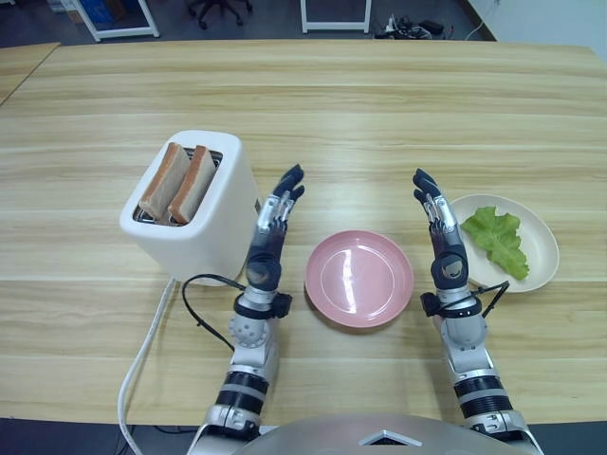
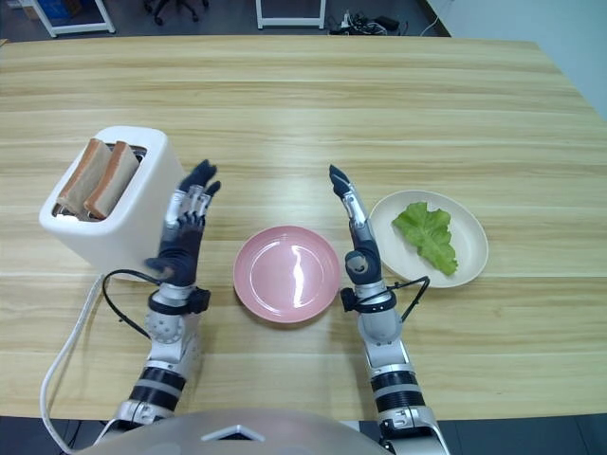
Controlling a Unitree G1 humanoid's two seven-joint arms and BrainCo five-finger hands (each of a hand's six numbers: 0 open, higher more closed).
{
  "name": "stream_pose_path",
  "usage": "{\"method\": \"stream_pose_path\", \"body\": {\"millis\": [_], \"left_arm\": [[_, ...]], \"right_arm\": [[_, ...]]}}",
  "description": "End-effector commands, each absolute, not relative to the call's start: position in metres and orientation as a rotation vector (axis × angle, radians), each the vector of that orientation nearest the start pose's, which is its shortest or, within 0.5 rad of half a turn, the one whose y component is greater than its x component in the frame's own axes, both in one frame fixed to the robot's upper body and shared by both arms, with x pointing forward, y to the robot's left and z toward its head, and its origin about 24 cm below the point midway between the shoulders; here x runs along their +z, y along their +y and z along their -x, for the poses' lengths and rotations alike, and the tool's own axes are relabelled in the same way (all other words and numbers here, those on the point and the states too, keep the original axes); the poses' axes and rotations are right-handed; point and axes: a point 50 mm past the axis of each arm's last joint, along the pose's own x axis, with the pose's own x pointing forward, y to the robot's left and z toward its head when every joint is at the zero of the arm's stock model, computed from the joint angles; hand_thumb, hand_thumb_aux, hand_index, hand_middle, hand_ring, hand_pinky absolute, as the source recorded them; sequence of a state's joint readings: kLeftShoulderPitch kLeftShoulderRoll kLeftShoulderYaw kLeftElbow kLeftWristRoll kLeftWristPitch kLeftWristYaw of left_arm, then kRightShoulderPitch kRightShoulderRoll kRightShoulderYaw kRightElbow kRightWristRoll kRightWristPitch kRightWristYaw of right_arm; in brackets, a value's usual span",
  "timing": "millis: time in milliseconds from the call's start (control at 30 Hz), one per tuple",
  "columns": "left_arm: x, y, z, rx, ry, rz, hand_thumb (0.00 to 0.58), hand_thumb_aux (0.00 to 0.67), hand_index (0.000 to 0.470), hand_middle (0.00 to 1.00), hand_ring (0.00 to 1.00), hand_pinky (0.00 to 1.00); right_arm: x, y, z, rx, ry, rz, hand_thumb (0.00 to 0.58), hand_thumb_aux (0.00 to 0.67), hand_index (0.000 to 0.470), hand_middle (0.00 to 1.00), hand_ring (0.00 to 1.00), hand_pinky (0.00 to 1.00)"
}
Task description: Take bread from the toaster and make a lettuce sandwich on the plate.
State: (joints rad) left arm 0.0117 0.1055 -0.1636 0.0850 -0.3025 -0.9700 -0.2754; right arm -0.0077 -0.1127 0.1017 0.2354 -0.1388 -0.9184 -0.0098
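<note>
White toaster [image 1: 194, 223]; brown bread [image 1: 180, 182]; pink plate [image 1: 358, 279]; green lettuce [image 1: 497, 239]; cream plate [image 1: 541, 248].

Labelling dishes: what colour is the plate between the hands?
The plate is pink, clearest in the left eye view.

Light wooden worktop [image 1: 379, 114]: white boxy toaster [image 1: 201, 239] at left, two slices of brown toasted bread [image 1: 178, 182] standing side by side in its slots. White power cord [image 1: 141, 360] runs from the toaster's near side toward the near edge. Round pink plate [image 1: 358, 278] at centre, right of the toaster. Cream oval dish [image 1: 542, 237] further right, near the plate but apart from it; green lettuce leaf [image 1: 495, 237] lies in it. Left hand [image 1: 270, 245] between toaster and plate, just beside the toaster. Right hand [image 1: 446, 248] between plate and dish.
</note>
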Motion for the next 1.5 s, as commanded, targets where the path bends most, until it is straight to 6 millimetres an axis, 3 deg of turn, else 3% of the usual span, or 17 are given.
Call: {"method": "stream_pose_path", "body": {"millis": [33,167,300,400,600,667,733,933,1033,1133,1200,1333,1367,1400,1433,1500], "left_arm": [[0.137,0.177,-0.196,-0.237,-1.042,-0.068,0.0,0.0,0.0,0.0,0.0,0.0],[0.154,0.224,-0.187,-0.049,-1.113,-0.35,0.0,0.0,0.0,0.0,0.0,0.0],[0.161,0.278,-0.186,0.159,-1.012,-0.809,0.0,0.0,0.0,0.0,0.0,0.0],[0.149,0.311,-0.195,0.243,-0.765,-1.043,0.0,0.0,0.0,0.0,0.0,0.0],[0.114,0.347,-0.215,0.399,-0.447,-1.224,0.0,0.0,0.0,0.0,0.0,0.0],[0.107,0.349,-0.219,0.414,-0.426,-1.233,0.014,0.008,0.006,0.0,0.0,0.0],[0.101,0.347,-0.224,0.402,-0.409,-1.255,0.083,0.05,0.035,0.0,0.0,0.0],[0.088,0.337,-0.236,0.338,-0.407,-1.24,0.053,0.032,0.022,0.0,0.0,0.0],[0.083,0.335,-0.236,0.315,-0.398,-1.22,0.108,0.066,0.046,0.0,0.0,0.0],[0.079,0.331,-0.237,0.281,-0.389,-1.192,0.281,0.189,0.133,0.0,0.0,0.0],[0.078,0.33,-0.237,0.268,-0.388,-1.171,0.436,0.336,0.236,0.0,0.0,0.0],[0.077,0.324,-0.238,0.232,-0.397,-1.106,0.523,0.46,0.323,0.0,0.0,0.0],[0.076,0.323,-0.237,0.21,-0.396,-1.104,0.57,0.583,0.409,0.0,0.0,0.0],[0.073,0.321,-0.236,0.188,-0.388,-1.105,0.58,0.654,0.459,0.0,0.0,0.0],[0.07,0.319,-0.236,0.169,-0.38,-1.098,0.549,0.515,0.361,0.0,0.0,0.0],[0.065,0.316,-0.235,0.133,-0.363,-1.079,0.554,0.528,0.37,0.0,0.0,0.0]], "right_arm": [[0.069,-0.133,-0.224,0.214,-0.683,0.192,0.0,0.0,0.0,0.0,0.0,0.0],[0.067,-0.133,-0.224,0.204,-0.675,0.186,0.0,0.0,0.0,0.0,0.0,0.0],[0.067,-0.129,-0.223,0.216,-0.674,0.181,0.0,0.0,0.0,0.0,0.0,0.0],[0.066,-0.13,-0.222,0.211,-0.67,0.18,0.0,0.0,0.0,0.0,0.0,0.0],[0.068,-0.129,-0.222,0.219,-0.67,0.18,0.0,0.0,0.0,0.0,0.0,0.0],[0.068,-0.129,-0.222,0.221,-0.671,0.181,0.0,0.0,0.0,0.0,0.0,0.0],[0.069,-0.129,-0.222,0.224,-0.672,0.183,0.0,0.0,0.0,0.0,0.0,0.0],[0.069,-0.13,-0.221,0.219,-0.668,0.185,0.0,0.0,0.0,0.0,0.0,0.0],[0.069,-0.13,-0.222,0.225,-0.666,0.185,0.0,0.0,0.0,0.0,0.0,0.0],[0.07,-0.13,-0.221,0.224,-0.67,0.185,0.0,0.0,0.0,0.0,0.0,0.0],[0.07,-0.13,-0.221,0.225,-0.671,0.184,0.0,0.0,0.0,0.0,0.0,0.0],[0.07,-0.13,-0.221,0.225,-0.669,0.185,0.0,0.0,0.0,0.0,0.0,0.0],[0.07,-0.13,-0.221,0.225,-0.669,0.185,0.0,0.0,0.0,0.0,0.0,0.0],[0.07,-0.13,-0.221,0.225,-0.669,0.185,0.0,0.0,0.0,0.0,0.0,0.0],[0.07,-0.13,-0.221,0.225,-0.669,0.186,0.0,0.0,0.0,0.0,0.0,0.0],[0.07,-0.13,-0.222,0.226,-0.67,0.188,0.0,0.0,0.0,0.0,0.0,0.0]]}}
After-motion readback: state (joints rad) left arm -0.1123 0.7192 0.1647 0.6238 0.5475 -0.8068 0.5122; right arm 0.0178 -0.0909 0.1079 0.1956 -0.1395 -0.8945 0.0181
